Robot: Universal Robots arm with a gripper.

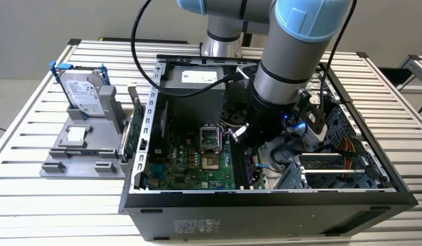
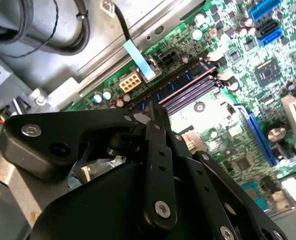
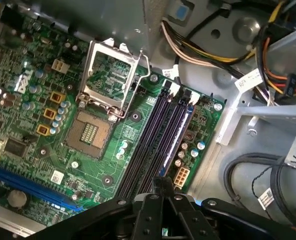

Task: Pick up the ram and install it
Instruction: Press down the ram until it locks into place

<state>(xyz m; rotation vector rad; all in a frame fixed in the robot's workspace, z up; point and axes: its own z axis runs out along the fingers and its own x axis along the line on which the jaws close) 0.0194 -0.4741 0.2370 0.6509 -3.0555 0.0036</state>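
The gripper (image 1: 243,137) hangs inside the open computer case (image 1: 266,197), over the motherboard's (image 1: 190,166) memory slots (image 3: 152,135). Its fingers (image 2: 154,131) are pressed together with nothing between them. The ram (image 2: 183,81) stands in the outermost slot, the fingertips just above one end; whether they touch it I cannot tell. In the exterior view the empty CPU socket (image 1: 208,136) lies at the gripper's 9 o'clock.

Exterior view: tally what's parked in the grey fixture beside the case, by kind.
Hard drive: 1
Green circuit card: 1
Small white square piece: 1
Total: 3
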